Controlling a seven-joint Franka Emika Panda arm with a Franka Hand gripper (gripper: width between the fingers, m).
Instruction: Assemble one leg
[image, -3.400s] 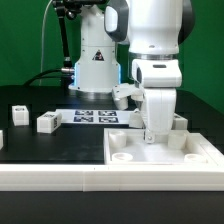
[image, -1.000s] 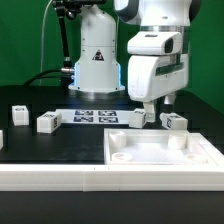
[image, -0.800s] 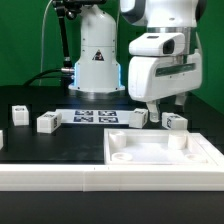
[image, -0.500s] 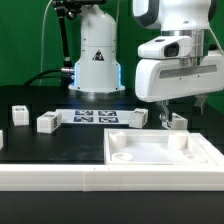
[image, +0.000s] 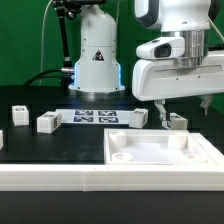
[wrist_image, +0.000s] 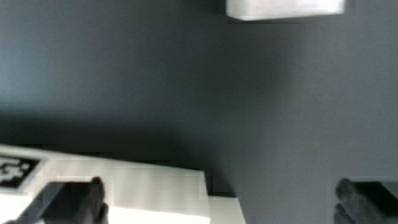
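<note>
White plastic, chunky and square-edged, with black-and-white tags on its top and left end: the leg (image: 175, 121). Resting on the black table (image: 60, 140) toward the exterior view's right, just behind the large panel (image: 165, 170). Above it, the gripper (image: 183, 106), spread wide with nothing pinched. One dark finger (image: 160, 111) hanging just beside the leg on the exterior view's left; contact not clear. From the wrist camera, both fingers (wrist_image: 63, 203) wide apart over dark matte surface, a white tagged face (wrist_image: 134, 180) next to one of them; cannot tell which part.

Second leg (image: 136, 118) near, toward the exterior view's left, at the end of the marker board (image: 97, 116). Third leg (image: 47, 122) and fourth leg (image: 18, 113) well apart from these, far over on that side.

Panel flat, smooth and white, with a raised rim and a round socket (image: 122, 156) at a near corner. Tabletop matte and dark, bounded in front by a white rail (image: 50, 182). Behind, the glossy white robot base (image: 97, 60) with a blue glow at its foot, black cables (image: 55, 50) trailing beside it, and a plain green backdrop (image: 25, 40).
</note>
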